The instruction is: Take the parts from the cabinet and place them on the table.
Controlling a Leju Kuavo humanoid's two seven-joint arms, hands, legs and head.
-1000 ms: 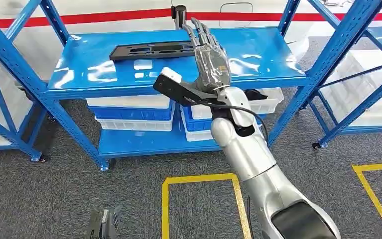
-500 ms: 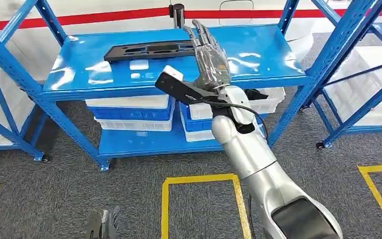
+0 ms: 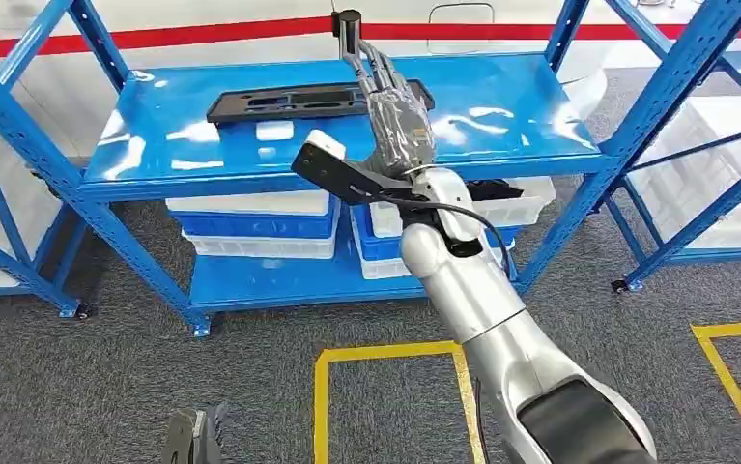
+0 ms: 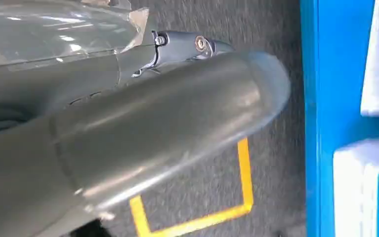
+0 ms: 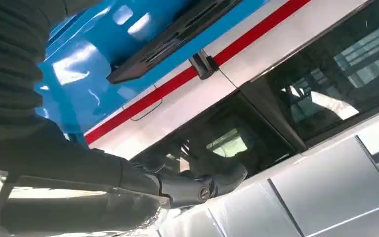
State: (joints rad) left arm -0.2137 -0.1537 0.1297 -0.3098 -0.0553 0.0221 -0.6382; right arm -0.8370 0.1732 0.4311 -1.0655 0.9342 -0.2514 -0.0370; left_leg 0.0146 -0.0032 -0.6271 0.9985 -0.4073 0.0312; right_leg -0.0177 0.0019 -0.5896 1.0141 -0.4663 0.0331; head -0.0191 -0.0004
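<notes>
A long flat black part (image 3: 289,101) with cut-outs lies on the top blue shelf (image 3: 511,111) of the cabinet. My right hand (image 3: 397,130) reaches over the shelf's front edge with its fingers stretched out and apart; its fingers lie over the part's right end, and I cannot tell whether they touch it. The right wrist view shows the same black part (image 5: 177,37) on the blue shelf (image 5: 86,66), beyond the dark fingers (image 5: 197,185). My left hand (image 3: 195,440) hangs low near the floor, holding nothing; its thick grey thumb (image 4: 152,133) is close up in the left wrist view.
A small black post (image 3: 349,24) stands at the shelf's back edge. White and blue bins (image 3: 260,220) sit on the lower shelf. Another blue rack (image 3: 695,126) stands at the right. Yellow lines (image 3: 385,348) mark the grey carpet.
My right hand has reached farther over the shelf and slightly left, so its fingertips now show beyond the part, by the black post. The view has shifted a little. The left hand still hangs.
</notes>
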